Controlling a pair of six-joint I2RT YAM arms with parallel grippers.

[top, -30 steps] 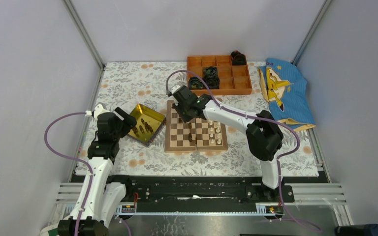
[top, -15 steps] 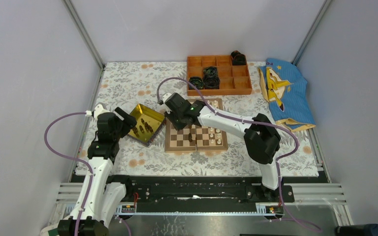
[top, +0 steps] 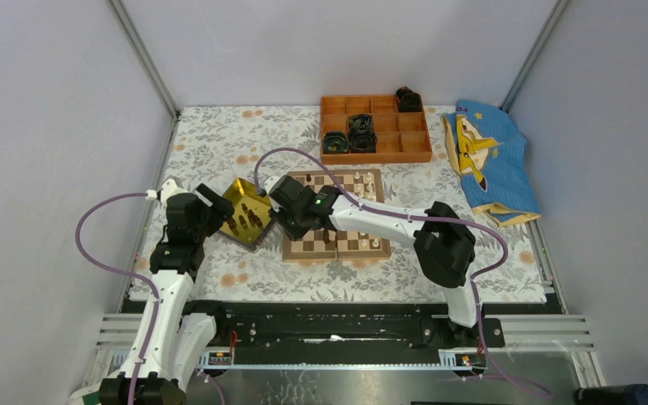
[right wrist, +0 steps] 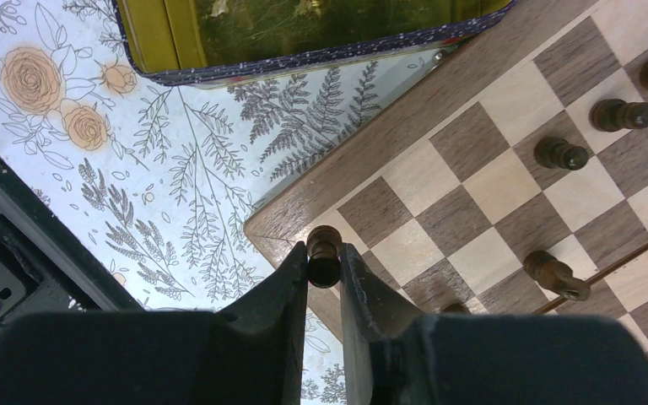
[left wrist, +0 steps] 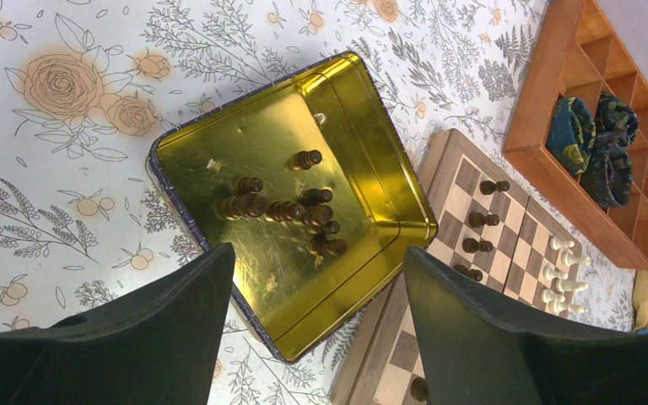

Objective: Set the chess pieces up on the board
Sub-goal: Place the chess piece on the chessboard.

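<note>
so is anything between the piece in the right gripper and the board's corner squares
Nothing visible. The right gripper holds a dark piece over the board corner; squares there are bare.

High rear camera looks down; both close wrist cameras share the board [right wrist: 439,211].

Right hand [top: 286,224] over board [top: 338,252] corner, gold tray [top: 240,190] beside

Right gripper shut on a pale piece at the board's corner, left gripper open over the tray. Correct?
No. The piece in the right gripper is dark brown, not pale; the right wrist view shows it. The rest stands.
</note>
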